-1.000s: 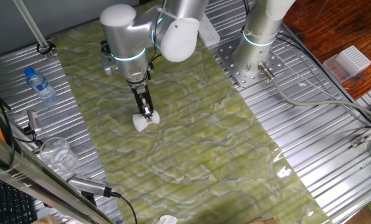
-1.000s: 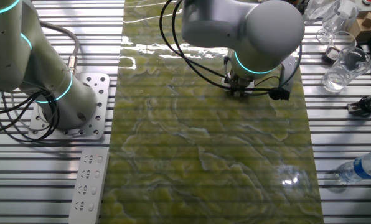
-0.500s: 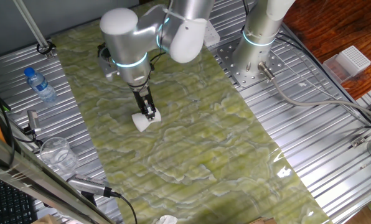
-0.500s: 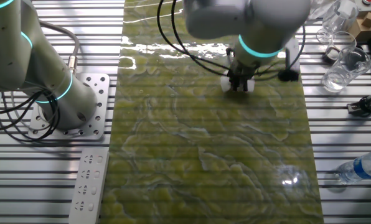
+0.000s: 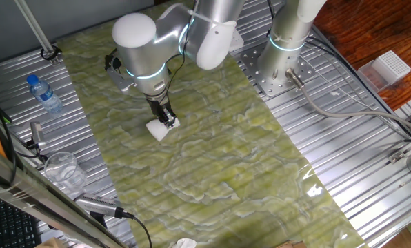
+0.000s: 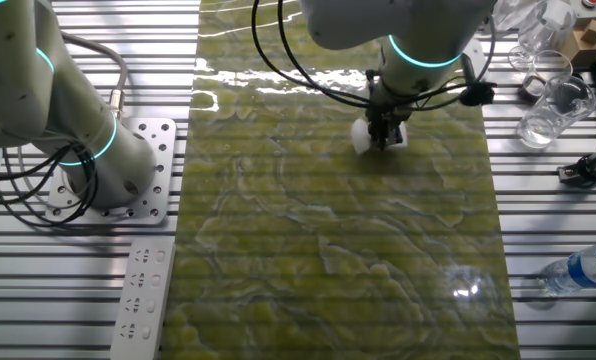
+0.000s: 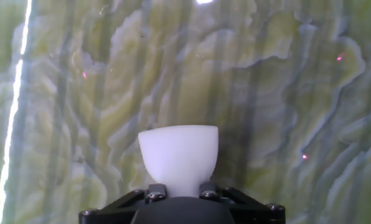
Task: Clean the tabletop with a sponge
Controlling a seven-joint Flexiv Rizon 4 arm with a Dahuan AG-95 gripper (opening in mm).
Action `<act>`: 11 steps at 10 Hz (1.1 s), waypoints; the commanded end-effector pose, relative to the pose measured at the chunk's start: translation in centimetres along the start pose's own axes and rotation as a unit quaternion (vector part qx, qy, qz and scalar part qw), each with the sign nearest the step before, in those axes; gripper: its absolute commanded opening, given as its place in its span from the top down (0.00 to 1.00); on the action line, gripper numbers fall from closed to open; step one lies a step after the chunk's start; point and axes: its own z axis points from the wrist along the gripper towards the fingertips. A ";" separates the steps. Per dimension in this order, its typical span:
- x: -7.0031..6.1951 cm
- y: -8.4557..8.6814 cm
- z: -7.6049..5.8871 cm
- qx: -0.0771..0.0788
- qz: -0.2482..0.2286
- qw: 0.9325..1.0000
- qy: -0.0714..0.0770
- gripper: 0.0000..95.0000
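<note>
The green-yellow marbled tabletop (image 5: 212, 151) runs the length of the table; it also shows in the other fixed view (image 6: 338, 250) and fills the hand view (image 7: 285, 93). My gripper (image 5: 165, 120) is shut on the white sponge (image 5: 158, 129) and holds it over the sheet near its left side. In the other fixed view the gripper (image 6: 386, 135) holds the sponge (image 6: 363, 135) near the sheet's far end. In the hand view the sponge (image 7: 179, 155) is squeezed between the jaws and bulges out in front.
A second arm's base (image 5: 281, 55) stands on the ribbed metal panel at the right. A water bottle (image 5: 43, 93) and a clear cup (image 5: 61, 169) stand left of the sheet. A white perforated box (image 5: 388, 69) sits far right. A small white scrap (image 5: 185, 242) lies at the front edge.
My gripper has turned a little with the sponge. It stays shut on it.
</note>
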 end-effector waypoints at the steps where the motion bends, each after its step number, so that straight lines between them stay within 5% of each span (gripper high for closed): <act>1: 0.1 -0.1 -0.1 -0.002 0.001 1.000 0.002 0.00; 4: 0.2 -0.1 -0.3 -0.005 -0.004 1.000 0.009 0.00; 6: 0.4 -0.1 -0.7 -0.006 -0.011 1.000 0.013 0.40; 7: 0.5 0.0 -1.0 -0.008 -0.015 1.000 0.014 1.00; 9: 0.6 0.2 -1.4 -0.011 -0.035 0.999 0.020 1.00; 11: 0.7 0.4 -1.6 -0.020 -0.104 0.993 0.047 1.00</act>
